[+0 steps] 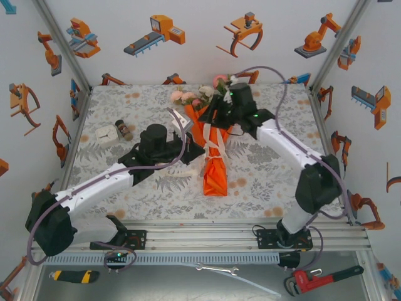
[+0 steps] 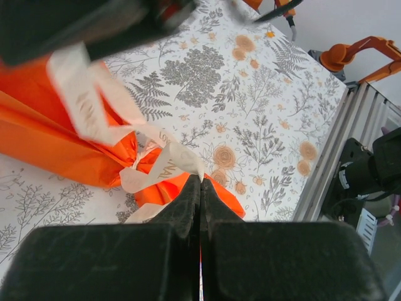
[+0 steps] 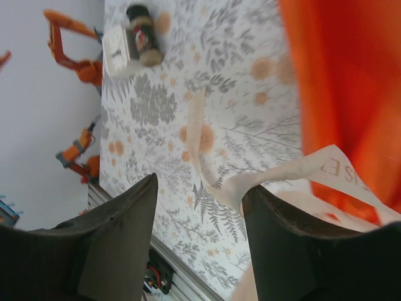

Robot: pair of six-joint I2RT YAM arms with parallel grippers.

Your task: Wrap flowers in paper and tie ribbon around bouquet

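The bouquet lies in the middle of the table, its orange paper (image 1: 215, 174) wrapped round the stems. The pink and cream flowers (image 1: 188, 97) stick out at the far end. The cream ribbon (image 1: 216, 143) is wound about the waist of the paper. My left gripper (image 1: 193, 150) is just left of that waist. In the left wrist view its jaws (image 2: 202, 178) are shut on a ribbon (image 2: 164, 164) end that runs back to the knot on the paper (image 2: 50, 138). My right gripper (image 1: 217, 119) hovers over the upper part of the bouquet. It stands open (image 3: 200, 188), with a ribbon (image 3: 294, 170) strand resting against its right finger.
A small bottle (image 1: 123, 130) and a white box (image 1: 106, 135) lie at the left of the table; the bottle (image 3: 141, 34) is also in the right wrist view. A red pipe wrench (image 1: 319, 279), a spanner (image 1: 217, 269) and a utility knife (image 1: 74, 274) lie on the front ledge.
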